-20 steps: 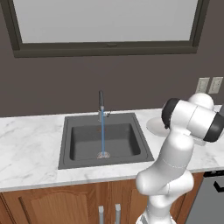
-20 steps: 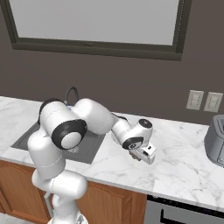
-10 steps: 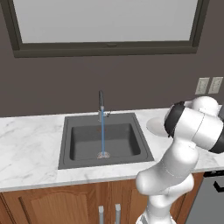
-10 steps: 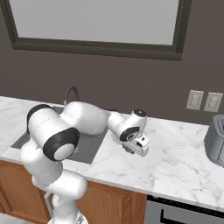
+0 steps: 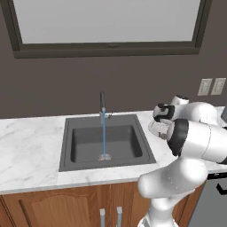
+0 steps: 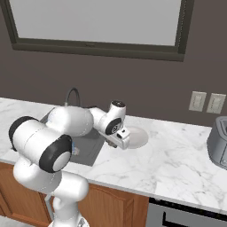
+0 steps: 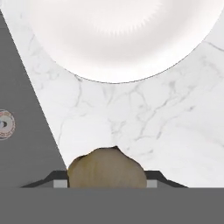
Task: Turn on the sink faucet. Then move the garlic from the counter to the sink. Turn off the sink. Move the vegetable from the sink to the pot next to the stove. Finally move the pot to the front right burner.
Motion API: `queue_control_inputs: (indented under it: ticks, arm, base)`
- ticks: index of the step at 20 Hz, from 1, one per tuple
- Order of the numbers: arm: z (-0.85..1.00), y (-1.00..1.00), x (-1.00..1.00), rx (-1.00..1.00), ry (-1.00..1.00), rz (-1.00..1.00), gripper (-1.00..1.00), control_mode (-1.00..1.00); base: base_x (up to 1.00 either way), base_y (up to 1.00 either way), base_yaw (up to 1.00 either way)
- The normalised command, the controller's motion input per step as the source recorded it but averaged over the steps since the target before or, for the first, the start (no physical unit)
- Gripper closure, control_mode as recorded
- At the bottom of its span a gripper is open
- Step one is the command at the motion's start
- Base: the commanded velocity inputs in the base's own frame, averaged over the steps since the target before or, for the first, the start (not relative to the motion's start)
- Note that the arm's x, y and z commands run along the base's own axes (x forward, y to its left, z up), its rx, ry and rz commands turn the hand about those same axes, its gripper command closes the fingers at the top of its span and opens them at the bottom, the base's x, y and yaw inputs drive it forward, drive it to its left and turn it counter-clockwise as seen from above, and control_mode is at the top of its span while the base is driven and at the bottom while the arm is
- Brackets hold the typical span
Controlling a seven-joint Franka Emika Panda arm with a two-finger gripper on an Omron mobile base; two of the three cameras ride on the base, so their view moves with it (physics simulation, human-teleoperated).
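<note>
A brownish garlic bulb (image 7: 107, 168) sits between my gripper's (image 7: 107, 183) two fingertips, so the gripper is shut on it. In the right base view the gripper (image 6: 121, 143) hangs just above the white marble counter (image 6: 177, 164), between the sink's right rim and a white plate. The dark grey sink (image 5: 106, 142) lies to its left. From the slim faucet (image 5: 103, 103) a thin blue stream of water (image 5: 104, 139) runs down into the basin. The sink's rim (image 7: 22, 109) fills the left of the hand view.
A round white plate (image 6: 135, 137) lies on the counter right of the sink, close under the hand. A grey rounded object (image 6: 218, 142) stands at the counter's far right; I cannot tell whether it is the pot. Wall sockets (image 6: 206, 103) are behind.
The arm has swung left across the counter toward the sink, carrying the garlic, from beyond the plate to the sink's right rim. Water keeps running.
</note>
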Motion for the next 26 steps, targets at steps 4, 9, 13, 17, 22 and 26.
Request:
queue_control_inputs:
  ticks: [4, 9, 13, 17, 22, 26]
  arm:
    - [0.0, 0.79, 0.35, 0.0, 0.0, 0.02, 1.0, -1.0]
    - [0.0, 0.72, 0.37, 0.0, 0.0, 0.03, 1.0, -1.0]
    - [0.0, 0.73, 0.31, 0.0, 0.0, 0.04, 1.0, -1.0]
    - [0.0, 0.7, 0.28, 0.0, 0.0, 0.04, 1.0, -1.0]
    - [-0.12, 0.61, 0.25, 0.0, 0.0, 0.06, 1.0, -1.0]
    - [-0.23, 0.42, 0.26, 0.0, 0.0, 0.09, 1.0, -1.0]
  base:
    - [0.0, 0.0, 0.0]
    - [0.0, 0.0, 0.0]
    - [0.0, 0.0, 0.0]
    - [0.0, 0.0, 0.0]
    - [0.0, 0.0, 0.0]
    - [0.0, 0.0, 0.0]
